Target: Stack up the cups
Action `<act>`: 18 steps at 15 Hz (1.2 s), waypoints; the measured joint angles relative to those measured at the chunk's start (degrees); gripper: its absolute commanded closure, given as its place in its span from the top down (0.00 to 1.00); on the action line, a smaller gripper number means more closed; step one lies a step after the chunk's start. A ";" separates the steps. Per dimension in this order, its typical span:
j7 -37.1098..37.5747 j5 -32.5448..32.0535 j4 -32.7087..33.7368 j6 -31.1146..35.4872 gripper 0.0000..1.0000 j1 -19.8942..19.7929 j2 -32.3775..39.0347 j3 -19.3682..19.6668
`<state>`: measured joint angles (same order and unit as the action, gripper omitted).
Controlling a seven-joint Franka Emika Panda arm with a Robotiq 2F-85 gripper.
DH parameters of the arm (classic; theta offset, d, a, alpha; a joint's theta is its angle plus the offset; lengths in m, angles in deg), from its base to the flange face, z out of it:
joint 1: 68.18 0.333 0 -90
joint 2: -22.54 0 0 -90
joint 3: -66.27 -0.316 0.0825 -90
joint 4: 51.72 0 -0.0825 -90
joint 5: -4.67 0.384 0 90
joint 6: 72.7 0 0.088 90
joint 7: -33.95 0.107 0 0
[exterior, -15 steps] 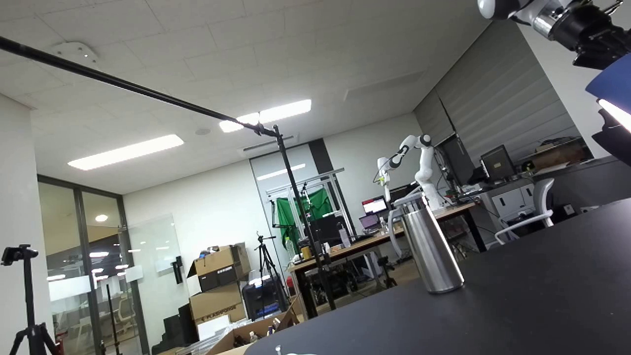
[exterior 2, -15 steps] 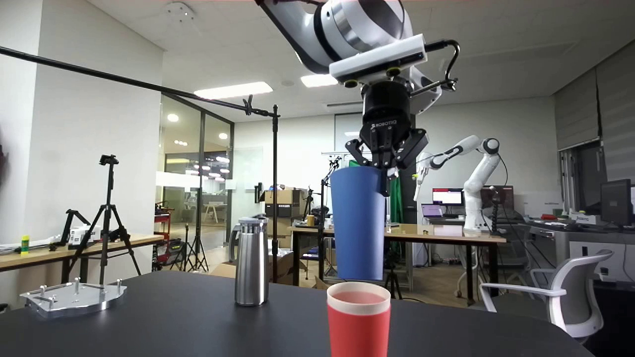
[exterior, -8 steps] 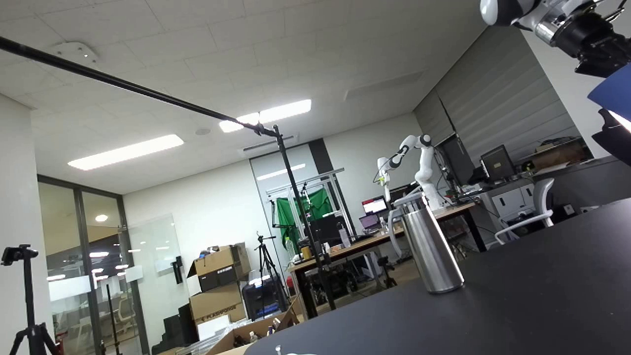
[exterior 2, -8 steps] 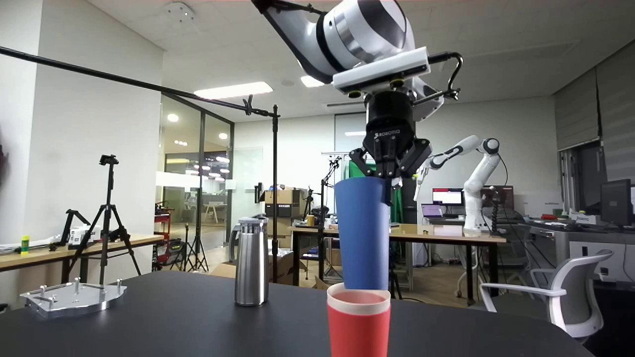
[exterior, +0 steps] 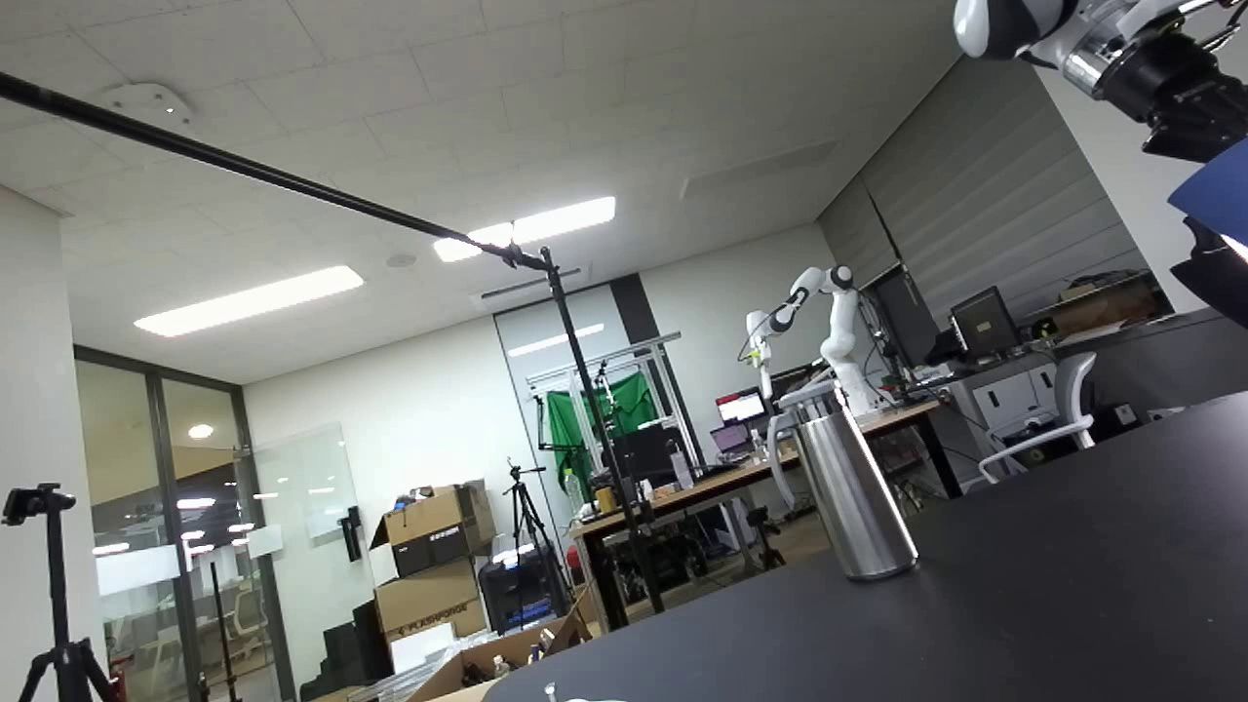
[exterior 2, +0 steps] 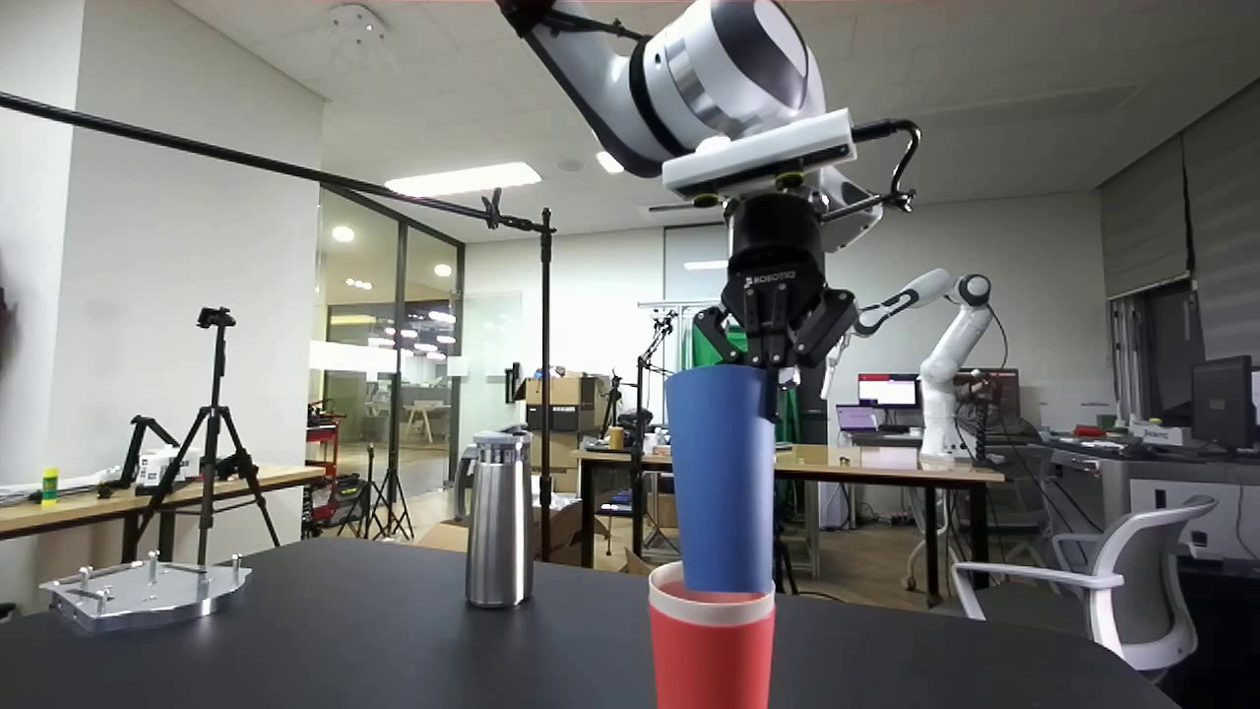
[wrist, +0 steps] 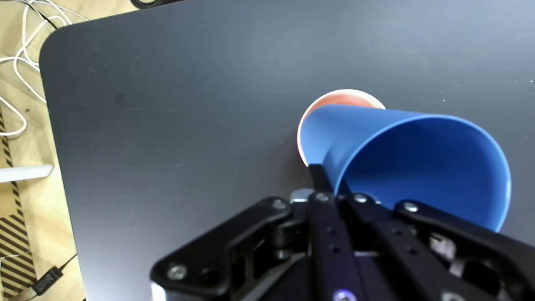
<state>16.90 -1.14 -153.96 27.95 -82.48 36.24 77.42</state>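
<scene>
My gripper [exterior 2: 773,394] is shut on the rim wall of a blue cup [exterior 2: 722,483], with one finger inside the cup and one outside. The blue cup is upright with its mouth up. Its lower end is at the mouth of a red cup [exterior 2: 714,660] with a pale rim, which stands on the table. In the wrist view the gripper [wrist: 324,177] pinches the blue cup [wrist: 418,167], whose base overlaps the red cup's opening [wrist: 347,98]. How deep it sits I cannot tell. An exterior view shows only part of the blue cup [exterior: 1219,195]. No white cup shows.
A tall silver metal cylinder [exterior 2: 499,532] stands on the black table [exterior 2: 394,650]; it also shows in an exterior view [exterior: 858,497]. A plate with small posts [exterior 2: 148,596] lies at the table's far left. A chair [exterior 2: 1147,581] stands beyond the table's edge.
My gripper has moved down and slightly right with the blue cup in it. The blue cup's base has gone from above the red cup to its mouth. The red cup has not moved.
</scene>
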 measured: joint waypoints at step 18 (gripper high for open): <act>0.07 1.40 -7.68 10.92 0.01 0.09 0.77 -0.47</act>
<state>16.97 0.26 -161.64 38.87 -82.39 37.02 76.95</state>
